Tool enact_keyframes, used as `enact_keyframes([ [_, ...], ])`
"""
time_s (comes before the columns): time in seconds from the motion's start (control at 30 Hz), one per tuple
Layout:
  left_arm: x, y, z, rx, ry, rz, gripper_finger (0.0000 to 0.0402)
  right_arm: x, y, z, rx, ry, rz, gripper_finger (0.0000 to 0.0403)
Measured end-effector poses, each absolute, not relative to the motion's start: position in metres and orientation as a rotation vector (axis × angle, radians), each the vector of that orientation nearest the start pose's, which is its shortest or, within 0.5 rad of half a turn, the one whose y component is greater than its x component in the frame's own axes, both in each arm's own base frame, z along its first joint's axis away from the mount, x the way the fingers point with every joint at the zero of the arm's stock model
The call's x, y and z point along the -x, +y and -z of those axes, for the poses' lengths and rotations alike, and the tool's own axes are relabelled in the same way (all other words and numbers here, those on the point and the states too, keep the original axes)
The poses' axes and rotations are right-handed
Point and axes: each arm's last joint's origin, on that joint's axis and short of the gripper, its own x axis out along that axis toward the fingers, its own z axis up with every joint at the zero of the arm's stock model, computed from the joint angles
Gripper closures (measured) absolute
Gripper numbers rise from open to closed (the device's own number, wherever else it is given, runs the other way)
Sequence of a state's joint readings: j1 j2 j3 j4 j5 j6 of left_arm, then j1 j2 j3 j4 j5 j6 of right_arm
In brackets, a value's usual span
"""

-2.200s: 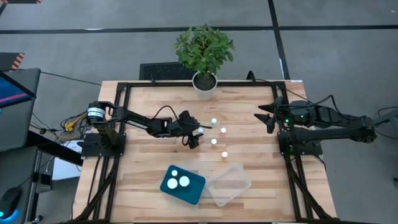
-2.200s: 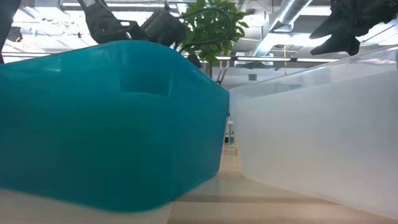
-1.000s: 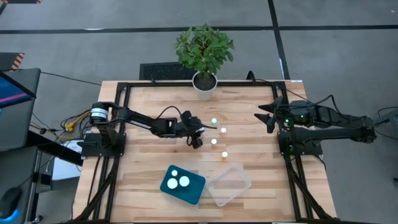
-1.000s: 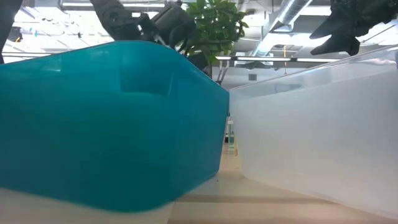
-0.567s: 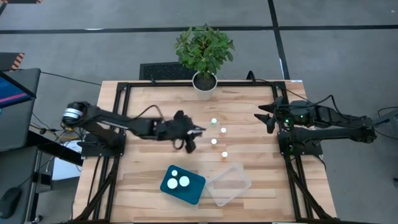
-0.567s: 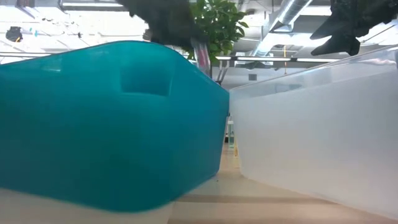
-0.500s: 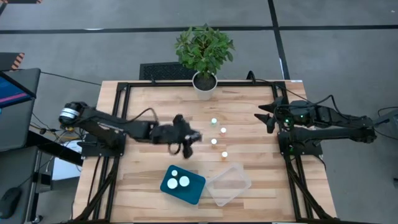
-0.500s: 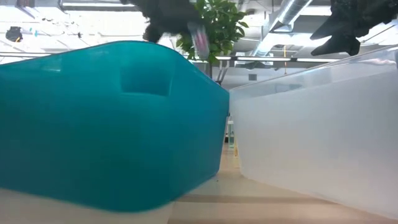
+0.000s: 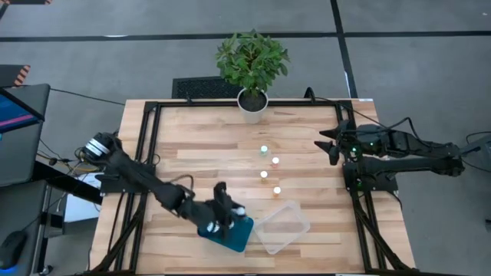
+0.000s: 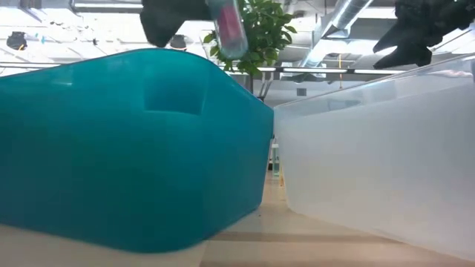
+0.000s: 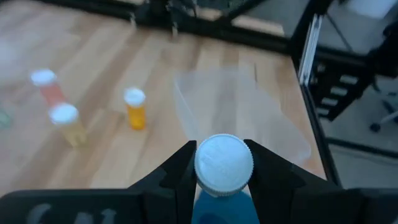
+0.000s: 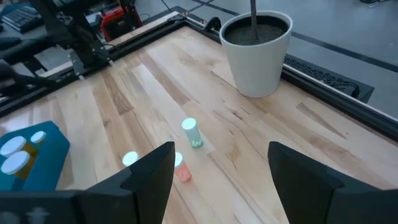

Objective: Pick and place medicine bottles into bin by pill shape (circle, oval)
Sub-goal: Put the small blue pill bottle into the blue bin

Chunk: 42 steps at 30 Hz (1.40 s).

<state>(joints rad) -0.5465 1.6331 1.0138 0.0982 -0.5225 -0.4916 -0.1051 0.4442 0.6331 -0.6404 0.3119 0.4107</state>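
Observation:
My left gripper (image 9: 232,213) hangs over the teal bin (image 9: 239,236) near the table's front edge, shut on a medicine bottle (image 10: 229,27) with a white cap and a pinkish body. A white cap (image 9: 212,227) of another bottle shows inside that bin. Several more medicine bottles (image 9: 264,174) stand upright in a row at mid-table. A clear bin (image 9: 282,226) rests against the teal bin's right side. My right gripper (image 9: 327,144) waits open at the right, well above the table. My left gripper pinches the bottle between its two fingers (image 11: 180,173), which sit on opposite sides of the white cap (image 11: 199,167). The fingers point at it from the side, closer to level than straight down. The bottle hangs below them, slightly tilted, lifted clear above the teal bin.
A potted plant (image 9: 252,100) stands at the table's far edge. Black frame rails (image 9: 149,153) run along the left and right sides. Bare wood lies between the bottle row and the bins.
My left gripper has lifted the pinkish bottle from the left of the bottle row and swung with it toward the table's near edge. It now hangs over the teal bin, still shut on the bottle. The right arm has kept still.

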Motion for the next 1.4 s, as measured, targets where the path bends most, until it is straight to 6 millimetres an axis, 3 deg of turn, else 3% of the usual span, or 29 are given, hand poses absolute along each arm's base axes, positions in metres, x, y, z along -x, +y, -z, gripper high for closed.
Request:
enact_keyframes([
  [0.27, -0.329, -0.2, -0.192, 0.127, 0.52, -0.052, 0.0287, -0.094, -0.019, -0.277, -0.346, 0.397, 0.503, 0.0132],
  [0.5, -0.331, -0.204, -0.174, 0.16, 0.581, -0.089, 0.0287, -0.092, -0.019, -0.275, -0.342, 0.427, 0.508, 0.0132],
  [0.93, -0.325, -0.201, -0.168, 0.099, 0.627, -0.175, 0.0287, -0.092, -0.019, -0.274, -0.341, 0.435, 0.509, 0.0132],
  [1.4, -0.333, -0.194, -0.168, 0.025, 0.668, -0.042, 0.0287, -0.092, -0.019, -0.274, -0.339, 0.434, 0.51, 0.0132],
])
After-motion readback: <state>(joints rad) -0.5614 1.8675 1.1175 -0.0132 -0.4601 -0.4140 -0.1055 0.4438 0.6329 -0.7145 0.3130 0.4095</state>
